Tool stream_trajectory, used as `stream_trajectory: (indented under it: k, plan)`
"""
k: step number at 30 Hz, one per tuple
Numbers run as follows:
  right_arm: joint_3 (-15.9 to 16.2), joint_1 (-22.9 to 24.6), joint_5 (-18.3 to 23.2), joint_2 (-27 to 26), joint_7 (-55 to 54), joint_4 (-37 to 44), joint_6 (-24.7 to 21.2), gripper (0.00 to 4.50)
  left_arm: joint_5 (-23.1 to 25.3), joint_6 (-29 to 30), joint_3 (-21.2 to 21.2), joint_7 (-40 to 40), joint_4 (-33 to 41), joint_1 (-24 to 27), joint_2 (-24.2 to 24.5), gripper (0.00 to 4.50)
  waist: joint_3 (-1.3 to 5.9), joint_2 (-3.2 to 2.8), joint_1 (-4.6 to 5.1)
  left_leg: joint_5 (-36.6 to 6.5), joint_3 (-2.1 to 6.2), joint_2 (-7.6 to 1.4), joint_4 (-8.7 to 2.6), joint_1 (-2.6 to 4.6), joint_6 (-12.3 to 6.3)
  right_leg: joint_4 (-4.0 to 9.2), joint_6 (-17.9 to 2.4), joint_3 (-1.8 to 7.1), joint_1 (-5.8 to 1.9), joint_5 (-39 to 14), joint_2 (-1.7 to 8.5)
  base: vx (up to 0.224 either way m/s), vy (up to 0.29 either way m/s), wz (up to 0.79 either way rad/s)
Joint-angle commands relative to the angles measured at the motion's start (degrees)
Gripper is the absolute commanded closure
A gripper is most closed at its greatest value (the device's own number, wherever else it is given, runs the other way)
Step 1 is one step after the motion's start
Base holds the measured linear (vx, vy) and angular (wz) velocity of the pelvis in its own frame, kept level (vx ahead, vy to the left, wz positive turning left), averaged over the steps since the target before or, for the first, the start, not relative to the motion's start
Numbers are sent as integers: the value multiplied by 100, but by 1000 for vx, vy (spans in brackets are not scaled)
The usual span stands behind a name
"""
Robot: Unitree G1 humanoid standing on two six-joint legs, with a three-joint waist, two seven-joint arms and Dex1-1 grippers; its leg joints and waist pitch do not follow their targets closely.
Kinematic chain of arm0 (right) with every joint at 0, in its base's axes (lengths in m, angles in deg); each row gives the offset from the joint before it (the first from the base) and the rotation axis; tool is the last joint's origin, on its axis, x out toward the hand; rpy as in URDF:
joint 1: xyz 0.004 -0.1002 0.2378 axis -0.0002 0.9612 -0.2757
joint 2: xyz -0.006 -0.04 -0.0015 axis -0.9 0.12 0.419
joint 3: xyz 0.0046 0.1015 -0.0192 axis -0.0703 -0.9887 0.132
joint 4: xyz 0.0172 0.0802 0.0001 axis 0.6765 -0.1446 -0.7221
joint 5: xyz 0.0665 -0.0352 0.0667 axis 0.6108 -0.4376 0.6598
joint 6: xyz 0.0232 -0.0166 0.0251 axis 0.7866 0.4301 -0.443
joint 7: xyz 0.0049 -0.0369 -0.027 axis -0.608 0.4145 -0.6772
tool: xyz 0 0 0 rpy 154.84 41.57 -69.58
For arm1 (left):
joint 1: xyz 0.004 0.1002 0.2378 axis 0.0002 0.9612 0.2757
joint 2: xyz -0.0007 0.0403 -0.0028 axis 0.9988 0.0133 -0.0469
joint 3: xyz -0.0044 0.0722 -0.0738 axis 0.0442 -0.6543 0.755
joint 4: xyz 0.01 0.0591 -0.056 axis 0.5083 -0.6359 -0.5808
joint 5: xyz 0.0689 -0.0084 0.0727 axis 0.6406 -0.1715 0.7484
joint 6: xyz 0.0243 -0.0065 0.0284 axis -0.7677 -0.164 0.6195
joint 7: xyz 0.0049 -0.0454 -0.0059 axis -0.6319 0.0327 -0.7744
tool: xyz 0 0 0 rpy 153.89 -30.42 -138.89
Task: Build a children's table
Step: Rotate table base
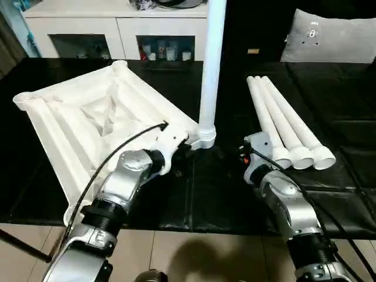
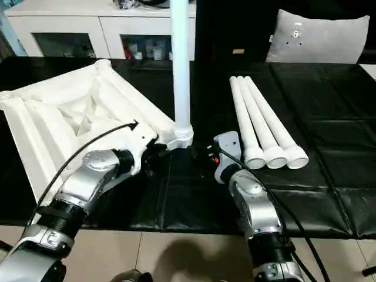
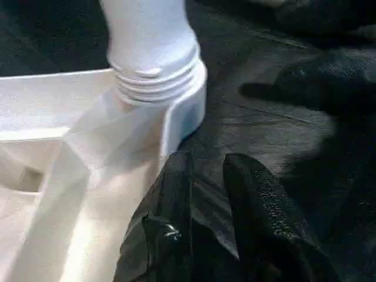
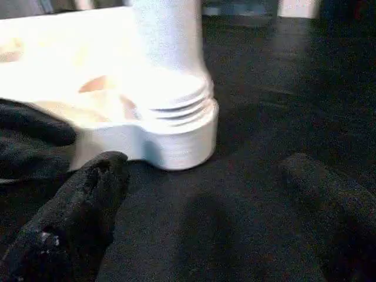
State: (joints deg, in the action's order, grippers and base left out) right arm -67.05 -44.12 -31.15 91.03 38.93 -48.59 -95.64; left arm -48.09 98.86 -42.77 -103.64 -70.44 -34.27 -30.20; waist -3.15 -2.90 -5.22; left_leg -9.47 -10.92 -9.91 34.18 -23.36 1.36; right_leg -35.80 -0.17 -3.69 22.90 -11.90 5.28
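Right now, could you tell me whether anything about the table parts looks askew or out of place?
Nothing stands out. The tabletop lies underside up, one leg stands upright in its corner socket, and three loose legs lie neatly side by side on the black surface.

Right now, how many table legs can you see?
4. One leg stands upright in the right corner socket of the upturned tabletop. Three loose legs lie side by side on the black surface to its right.
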Motion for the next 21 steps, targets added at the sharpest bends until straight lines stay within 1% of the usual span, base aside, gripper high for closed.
stream_trajectory:
  k: [1,2,3,5,7,8,9,10,11,12,13,14,15,16,17,18,19,20,21]
  plan:
    - [226,90,121,105,429,279,-81,0,-133,116,119,-121,393,33,162,300,427,34,-11,-1095,167,-324,-395,146,-286,426,-1197,247,-284,-357,361,0,0,0]
    - [251,93,150,144,521,300,-84,0,-192,225,164,-167,560,88,250,300,428,30,11,-1055,164,-319,-393,137,-312,412,-1236,244,-278,-283,353,0,0,0]
    - [251,93,150,144,521,300,-84,0,-192,225,164,-167,560,88,250,287,427,35,12,-1057,163,-321,-396,142,-314,413,-1262,241,-276,-283,352,0,0,0]
    - [258,76,210,173,652,323,-82,0,-245,378,204,-232,788,172,384,264,402,37,22,-1205,155,-323,-404,161,-288,436,-1297,246,-259,-546,351,0,0,0]
    - [287,-15,350,230,972,349,-126,0,-283,627,240,-383,1164,318,639,261,396,23,32,-1316,163,-327,-417,167,-244,444,-1263,247,-258,-749,347,0,0,0]
    - [304,-152,525,276,1308,365,-240,0,-380,915,303,-628,1581,498,930,254,398,8,34,-1336,169,-337,-425,179,-220,436,-1265,249,-253,-752,342,0,0,0]
    - [305,-160,537,279,1330,368,-250,0,-387,935,308,-645,1611,511,950,254,406,8,46,-1305,182,-337,-424,159,-223,407,-1282,245,-269,-687,345,0,0,0]
    - [307,-179,564,286,1377,374,-272,0,-403,978,318,-683,1674,539,990,254,396,-5,55,-1332,160,-332,-425,189,-214,431,-1292,251,-224,-680,312,0,0,0]
    - [389,-377,595,383,1711,269,-284,0,-436,1155,343,-934,2012,722,1366,254,404,14,40,-1309,168,-334,-422,190,-195,407,-1324,247,-242,-644,322,0,0,0]
    - [435,-525,594,428,1893,149,-285,0,-471,1248,365,-1099,2179,824,1600,239,400,9,40,-1287,172,-330,-429,175,-200,398,-1327,244,-242,-638,316,0,0,0]
    - [473,-666,592,461,2058,26,-276,0,-478,1292,384,-1242,2321,921,1820,239,405,26,44,-1311,178,-330,-424,177,-198,378,-1365,241,-241,-668,334,0,0,0]
    - [500,-798,592,478,2194,-105,-280,0,-492,1321,410,-1340,2420,994,1996,239,387,2,53,-1385,159,-323,-427,203,-174,398,-1367,245,-200,-794,312,0,0,0]
    - [508,-830,590,482,2229,-138,-281,0,-498,1333,422,-1360,2442,1010,2034,239,364,7,70,-1430,156,-319,-440,196,-155,414,-1353,253,-202,-879,305,0,0,0]
    - [565,-1024,592,512,2454,-337,-292,0,-546,1447,504,-1474,2627,1130,2270,239,384,32,25,-1468,157,-331,-427,233,-100,405,-1363,256,-205,-958,335,0,0,0]
    - [649,-1287,505,534,2642,-671,-191,0,-618,1549,648,-1595,2809,1254,2513,239,381,21,13,-1443,160,-328,-437,215,-83,388,-1376,252,-196,-979,332,0,0,0]
    - [677,-1443,453,529,2687,-876,-108,0,-655,1620,716,-1646,2954,1340,2663,239,379,60,15,-1438,151,-327,-438,218,-67,390,-1386,252,-191,-953,323,0,0,0]
    - [677,-1443,453,529,2687,-876,-108,0,-655,1620,716,-1646,2954,1340,2663,239,382,46,16,-1408,159,-326,-442,207,-62,373,-1404,253,-204,-907,328,0,0,0]
    - [667,-1704,395,486,2679,-1226,14,0,-741,1773,841,-1721,3216,1501,2879,239,382,18,-14,-1401,139,-332,-435,244,-44,381,-1402,258,-163,-843,317,0,0,0]
    - [625,-1876,371,437,2610,-1462,102,0,-805,1879,923,-1770,3378,1611,2999,239,392,87,-7,-1284,152,-326,-443,205,-55,343,-1433,249,-208,-730,324,0,0,0]
